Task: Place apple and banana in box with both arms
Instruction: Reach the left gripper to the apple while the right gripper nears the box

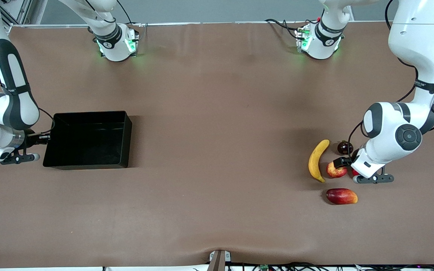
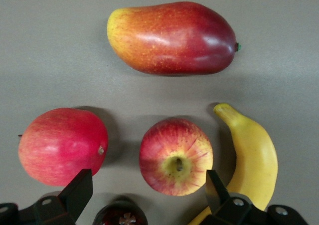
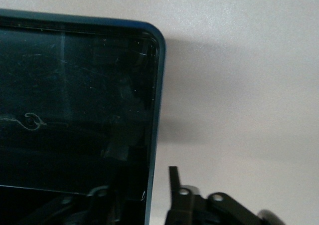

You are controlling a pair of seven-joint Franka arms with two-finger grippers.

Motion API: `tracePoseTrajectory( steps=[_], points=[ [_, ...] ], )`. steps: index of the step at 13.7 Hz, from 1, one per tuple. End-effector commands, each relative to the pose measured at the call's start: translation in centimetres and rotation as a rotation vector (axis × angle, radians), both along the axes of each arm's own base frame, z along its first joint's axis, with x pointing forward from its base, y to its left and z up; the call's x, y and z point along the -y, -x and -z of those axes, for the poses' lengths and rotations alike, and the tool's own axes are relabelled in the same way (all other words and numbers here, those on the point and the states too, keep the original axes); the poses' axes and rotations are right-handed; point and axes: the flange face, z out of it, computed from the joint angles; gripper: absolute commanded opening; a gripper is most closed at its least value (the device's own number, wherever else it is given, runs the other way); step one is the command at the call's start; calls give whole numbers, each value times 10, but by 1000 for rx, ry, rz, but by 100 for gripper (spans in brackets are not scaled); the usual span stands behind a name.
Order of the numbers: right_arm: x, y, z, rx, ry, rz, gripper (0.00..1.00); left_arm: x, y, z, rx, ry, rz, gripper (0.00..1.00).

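The apple (image 1: 336,170), mottled red and yellow, lies beside the banana (image 1: 318,160) at the left arm's end of the table. My left gripper (image 1: 343,162) is low over the fruit and open. In the left wrist view (image 2: 147,192) its fingers (image 2: 77,192) stand wide apart, and the apple (image 2: 175,155) sits just ahead of the gap with the banana (image 2: 254,160) next to it. The black box (image 1: 126,124) stands at the right arm's end. My right gripper (image 1: 47,138) is at its end wall; in the right wrist view (image 3: 142,195) it is open and straddles the box wall (image 3: 154,110).
A red-yellow mango (image 1: 341,196) lies nearer the front camera than the apple. A dark round fruit (image 1: 345,147) lies farther back. A pink-red round fruit (image 2: 62,145) sits beside the apple, mostly hidden under my left hand in the front view.
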Motion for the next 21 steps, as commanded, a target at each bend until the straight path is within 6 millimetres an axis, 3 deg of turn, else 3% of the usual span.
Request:
tracePoseTrajectory(
  steps=[1, 4, 6, 8, 12, 14, 15, 16, 21],
  points=[
    [2, 3, 4, -1, -35, -2, 0, 7, -6, 2, 10, -7, -5, 100],
    [-1, -2, -4, -2, -57, 20, 0, 10, -8, 9, 11, -4, -3, 100],
    [-8, -10, -27, -36, -166, 93, 0, 11, -8, 15, 17, -3, -3, 100],
    [-29, -25, -57, -63, -207, 106, 0, 10, -9, 24, 20, -1, -4, 100],
    [-138, -46, -77, -133, -195, 207, 0, 11, -8, 38, 13, 2, -5, 97],
    [-187, -49, -78, -151, -236, 233, 0, 11, -7, 39, 11, 1, -1, 49],
    [-219, -48, -79, -166, -251, 222, 0, 10, -7, 39, 11, 1, -1, 12],
    [-248, -47, -80, -172, -261, 227, 0, 11, -9, 33, 17, 1, 2, 0],
    [-408, -32, -81, -81, -239, 155, 0, 14, -8, -33, 30, -7, 8, 0]
  ],
)
